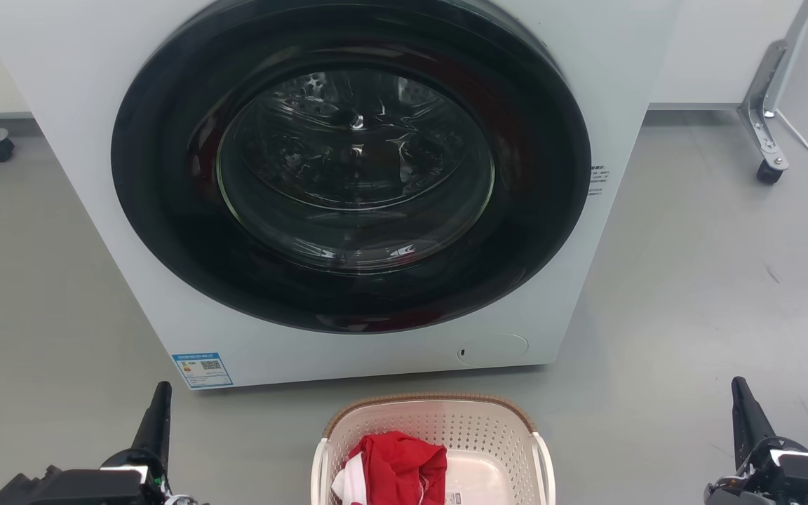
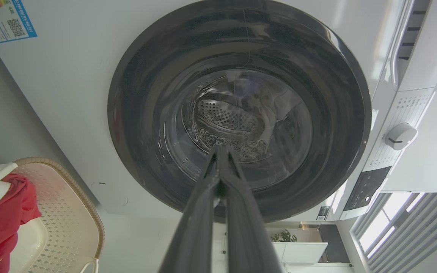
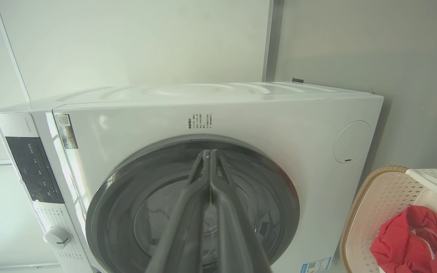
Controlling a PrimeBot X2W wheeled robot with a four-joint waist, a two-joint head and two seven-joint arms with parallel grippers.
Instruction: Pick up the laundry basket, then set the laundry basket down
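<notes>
**Q:** What stands in front of the robot?

**A:** A white front-loading washing machine (image 1: 60,140) takes up most of the head view. Its round dark door (image 1: 351,168) is closed, and the metal drum shows through the glass. A blue-edged label (image 1: 202,369) sits at the machine's lower left corner. Around it is a plain grey floor (image 1: 691,280).

**Q:** Where is the laundry basket?

**A:** The laundry basket (image 1: 474,429) rests on the floor just in front of the machine, at the bottom middle of the head view. It lies between the two arms and is well apart from both. It is cream-white and perforated, with a brown woven-look rim and a white handle on each side. Its near end is cut off by the picture's edge.

**Q:** Is anything in it?

**A:** Yes. A crumpled red garment (image 1: 400,466) lies inside, towards the robot's left, with a bit of white cloth (image 1: 348,484) under it.

**Q:** And the grippers?

**A:** The left gripper (image 1: 162,391) is at the lower left and the right gripper (image 1: 738,386) at the lower right. Both point up towards the machine. In each wrist view the two dark fingers (image 2: 203,212) meet at their tips. Both grippers are closed and hold nothing. Neither touches the basket.
</notes>
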